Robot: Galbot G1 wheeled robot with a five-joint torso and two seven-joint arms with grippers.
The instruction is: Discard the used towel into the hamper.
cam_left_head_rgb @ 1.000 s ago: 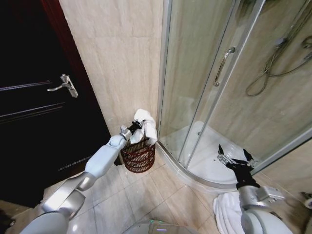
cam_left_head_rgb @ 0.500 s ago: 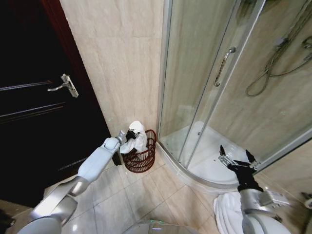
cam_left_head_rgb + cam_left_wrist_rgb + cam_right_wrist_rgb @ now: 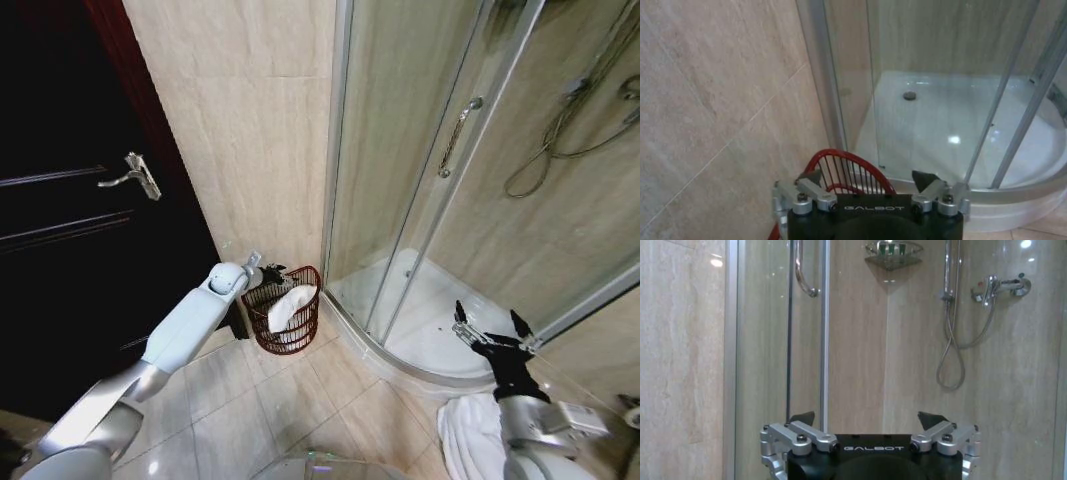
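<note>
The hamper (image 3: 287,339), a small round red-brown wicker basket, stands on the floor against the tiled wall beside the shower. A white towel (image 3: 289,305) lies crumpled inside it, one end resting near the rim. My left gripper (image 3: 272,271) hovers just above the hamper's back rim, open and holding nothing. In the left wrist view the left gripper (image 3: 867,179) has its jaws spread, with the hamper's red rim (image 3: 840,157) just beyond them. My right gripper (image 3: 490,334) waits open at the right, in front of the shower tray; the right gripper (image 3: 867,419) faces the glass.
A dark door with a metal handle (image 3: 131,176) is at the left. The curved glass shower enclosure (image 3: 420,200) and its white tray (image 3: 425,310) fill the right. A white cloth (image 3: 466,436) lies on the floor by my right arm. Bare floor tiles lie in front of the hamper.
The left gripper lowered the towel from above the hamper into it, then opened and let go. The towel now lies in the hamper. The right arm barely moved.
</note>
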